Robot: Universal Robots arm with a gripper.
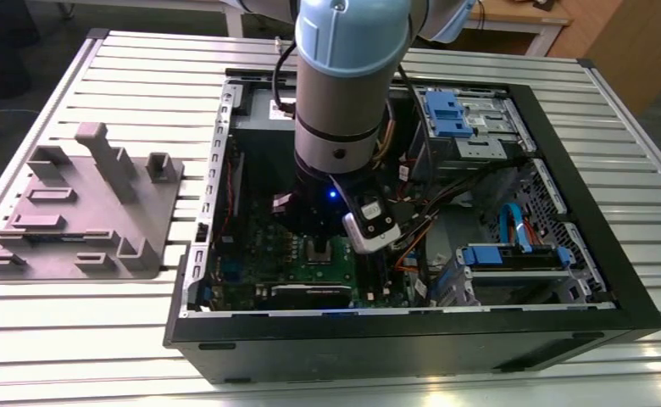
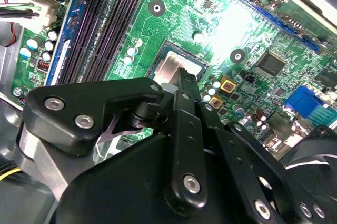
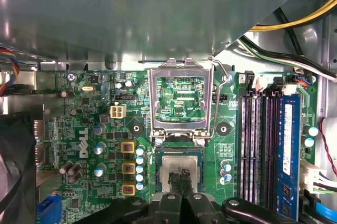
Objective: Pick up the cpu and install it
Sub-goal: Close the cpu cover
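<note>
Partly hidden, the cpu (image 3: 181, 168) lies under the pincer (image 3: 180, 177), whose fingers are together.

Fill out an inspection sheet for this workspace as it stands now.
Surface: slatted metal table carrying an open computer case.
Job's things: cpu lies in the socket on the green motherboard; the socket's metal retention frame is swung open.
Clutter: grey fixture block on the table at the exterior view's left, outside the case.
Grippers: gripper shut, its tips down at the cpu's top; it does not grip the chip.
Cables: yellow and black wires beside the board; orange and blue leads inside the case.
Surroundings: wooden furniture behind the table.
</note>
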